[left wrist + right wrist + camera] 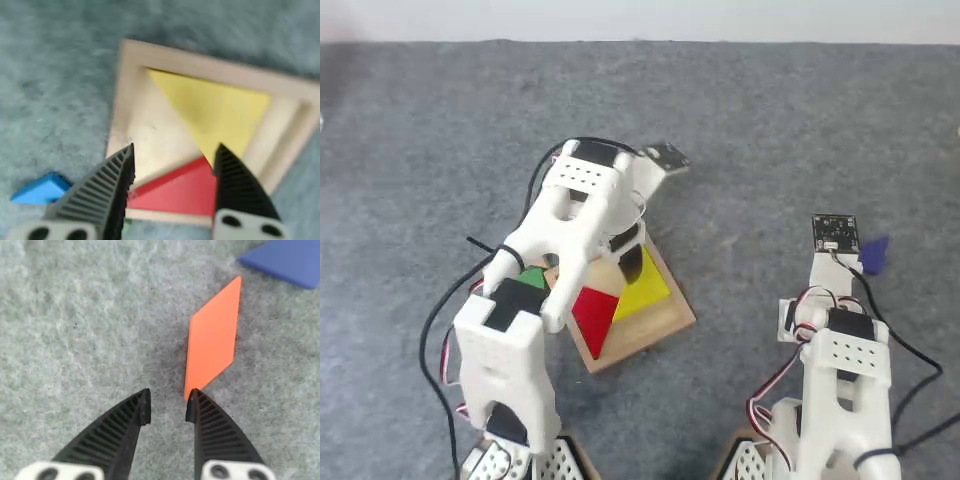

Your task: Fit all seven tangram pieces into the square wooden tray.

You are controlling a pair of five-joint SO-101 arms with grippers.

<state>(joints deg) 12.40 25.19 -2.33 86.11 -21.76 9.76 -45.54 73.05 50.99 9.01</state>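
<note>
Hovering my left jaws apart above the tray (pixel 200 62), yellow triangle (pixel 215 110) and red triangle (pixel 175 192) seated inside; right jaws apart beside the orange parallelogram (pixel 212 342), well away from the tray. I fear a careless descent could knock the seated pieces loose

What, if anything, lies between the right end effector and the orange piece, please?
Nothing visible does. The orange piece lies flat on the carpet directly ahead of the open right end effector, its near corner close to one fingertip. The blue piece lies beyond it.
</note>
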